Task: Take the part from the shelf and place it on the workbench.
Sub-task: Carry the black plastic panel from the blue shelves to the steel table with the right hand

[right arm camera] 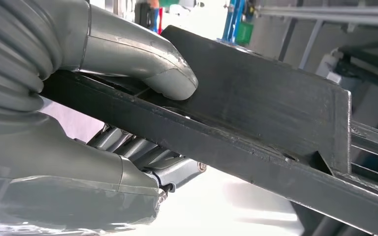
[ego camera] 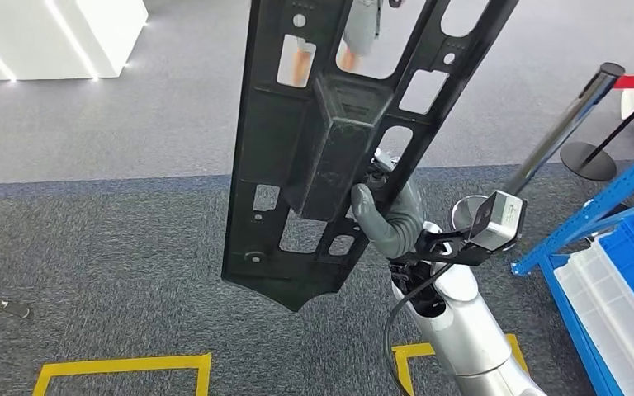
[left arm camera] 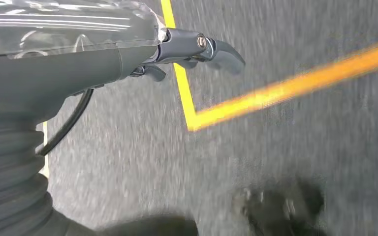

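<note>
One long black part in our right hand, thumb clamped on its edge; held over carpet, long axis pointing away. Our left hand empty, fingers loosely apart.

Long black part blocks centre ahead; blue shelf and stanchion crowd right; carpet left open.

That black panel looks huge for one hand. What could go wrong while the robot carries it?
The long black panel is held by the right hand alone, gripping near its middle, so it might twist or slip. Its far end could clip the barrier post, the blue shelf, or a nearby person.
</note>
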Motion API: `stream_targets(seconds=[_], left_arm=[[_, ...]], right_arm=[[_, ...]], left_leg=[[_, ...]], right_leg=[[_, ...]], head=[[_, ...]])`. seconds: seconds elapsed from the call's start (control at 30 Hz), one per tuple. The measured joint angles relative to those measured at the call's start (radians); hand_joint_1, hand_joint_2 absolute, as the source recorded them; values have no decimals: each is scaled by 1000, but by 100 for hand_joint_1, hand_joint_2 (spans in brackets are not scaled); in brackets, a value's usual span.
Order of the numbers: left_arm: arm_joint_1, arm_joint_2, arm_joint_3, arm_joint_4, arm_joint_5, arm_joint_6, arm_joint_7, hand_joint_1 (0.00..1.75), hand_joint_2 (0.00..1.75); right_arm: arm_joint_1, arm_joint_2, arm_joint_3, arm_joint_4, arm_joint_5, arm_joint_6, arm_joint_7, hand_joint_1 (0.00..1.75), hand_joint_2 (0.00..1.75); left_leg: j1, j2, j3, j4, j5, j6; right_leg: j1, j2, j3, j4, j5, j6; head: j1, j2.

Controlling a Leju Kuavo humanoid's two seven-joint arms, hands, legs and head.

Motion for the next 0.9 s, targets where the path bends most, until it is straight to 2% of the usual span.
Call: stream_targets(seconds=[0.03, 0.07, 0.1, 0.13, 0.2, 0.27, 0.3, 0.33, 0.37, 0.4, 0.43, 0.5, 0.53, 0.57, 0.6, 0.63, 0.67, 0.7, 0.77, 0.8, 0.83, 0.87, 0.9], left_arm=[[0, 0, 0, 0, 0, 0, 0, 0, 175], [0, -1, 0, 0, 1, -1, 0, 0, 175], [2, -1, 0, 0, 2, -1, 0, 0, 175], [3, -1, 0, 0, 2, -1, 1, 0, 175], [3, -1, 0, 0, 4, -1, 4, 0, 175], [-1, -1, 0, 0, 7, -1, 7, 0, 175], [-3, -1, 0, 0, 8, -1, 8, 0, 175], [-4, -1, 0, 0, 9, -1, 9, 0, 175], [-4, -2, 0, 0, 10, -1, 10, 0, 175], [-4, -2, 0, 0, 11, -1, 10, 0, 175], [-3, -2, 1, 0, 12, -1, 11, 0, 175], [-4, -3, 1, 0, 16, -1, 12, 0, 175], [-5, -3, 1, 0, 19, -1, 13, 0, 175], [-4, -3, 1, 0, 22, 0, 14, 0, 175], [-4, -3, 2, 0, 25, 0, 14, 0, 175], [-2, -2, 4, 0, 29, 1, 15, 0, 175], [-1, -2, 6, 0, 32, 2, 15, 0, 175], [-1, -1, 9, 0, 35, 4, 14, 0, 175], [-2, 0, 14, 0, 38, 8, 13, 0, 175], [-3, 0, 16, 0, 39, 9, 12, 0, 175], [-3, 1, 17, 0, 40, 10, 10, 0, 175], [-3, 1, 18, 0, 41, 11, 8, 0, 175], [-2, 1, 18, 0, 41, 12, 6, 0, 175]], right_arm=[[0, 0, 0, -2, 1, 0, 1, 175, 175], [-1, 0, 0, -4, 3, 0, 2, 175, 175], [-2, 0, 0, -6, 4, 0, 3, 175, 175], [-3, 0, 0, -6, 5, 0, 4, 175, 175], [-4, 1, 0, -8, 5, 0, 4, 175, 175], [-5, 0, -1, -6, 5, 1, 4, 175, 175], [-4, 0, -2, -5, 5, 1, 4, 175, 175], [-4, 0, -2, -3, 5, 1, 4, 175, 175], [-3, -1, -2, -1, 4, 2, 4, 175, 175], [-4, -1, -2, 0, 4, 2, 4, 175, 175], [-5, -1, -2, 0, 4, 2, 4, 175, 175], [-8, -1, -2, 1, 2, 5, 4, 175, 175], [-11, 0, -2, 2, 0, 9, 3, 175, 175], [-13, 1, -1, 4, -3, 13, 3, 175, 175], [-18, 3, -1, 8, -5, 18, 3, 175, 175], [-23, 6, 0, 11, -8, 23, 3, 175, 175], [-29, 11, 0, 15, -10, 26, 3, 175, 175], [-36, 16, 0, 18, -11, 29, 4, 175, 175], [-45, 23, 0, 23, -13, 34, 4, 175, 175], [-48, 25, 0, 25, -13, 36, 5, 175, 175], [-49, 26, 1, 27, -13, 37, 5, 175, 175], [-49, 27, 1, 29, -13, 37, 7, 175, 175], [-50, 28, 2, 30, -13, 37, 8, 175, 175]], left_leg=[[-3, 10, 11, -24, 2, 8], [-6, 6, 11, -28, 0, 16], [-5, -6, 9, -29, 2, 24], [-4, -16, 10, -32, 5, 30], [0, -35, 12, -39, 11, 42], [3, -56, 12, -41, 15, 49], [2, -67, 11, -41, 15, 50], [2, -80, 11, -40, 15, 51], [2, -94, 11, -38, 15, 50], [2, -108, 11, -36, 14, 50], [3, -122, 12, -33, 13, 48], [3, -147, 8, -26, 10, 41], [4, -158, 4, -24, 10, 35], [5, -169, -2, -24, 12, 28], [6, -180, -7, -25, 14, 20], [8, -186, -10, -25, 14, 13], [6, -176, -14, -19, 10, 7], [4, -153, -25, 3, -5, 2], [2, -92, -73, 109, -64, -6], [3, -74, -106, 179, -96, -9], [4, -66, -134, 236, -116, -11], [5, -62, -146, 261, -118, -11], [5, -59, -136, 245, -100, -11]], right_leg=[[3, -8, 1, 1, -2, 4], [6, -17, 2, 1, -3, 8], [6, -27, 4, 1, -4, 13], [4, -25, 5, 4, -7, 18], [-2, 19, -10, 44, -38, 28], [-6, 75, -69, 170, -104, 34], [-6, 85, -104, 241, -132, 35], [-6, 88, -130, 293, -145, 36], [-6, 89, -138, 304, -136, 36], [-7, 92, -127, 273, -107, 35], [-9, 99, -99, 209, -67, 33], [-16, 145, -39, 75, -10, 29], [-17, 165, -23, 36, 0, 28], [-17, 177, -17, 21, -2, 25], [-16, 174, -16, 17, -3, 22], [-16, 161, -16, 15, -1, 16], [-18, 149, -14, 11, 0, 9], [-19, 135, -12, 8, 1, 2], [-16, 105, -7, 4, -1, -9], [-13, 89, -6, 4, -2, -12], [-10, 73, -5, 5, -4, -14], [-8, 58, -4, 5, -6, -14], [-6, 44, -2, 5, -8, -15]], head=[[0, 0], [0, 0], [0, 0], [0, 0], [0, 0], [0, 0], [0, 0], [0, 0], [0, 0], [0, 0], [0, 0], [0, 0], [0, 0], [0, 0], [0, 0], [0, 0], [0, 0], [0, 0], [0, 0], [0, 0], [0, 0], [0, 0], [0, 0]])
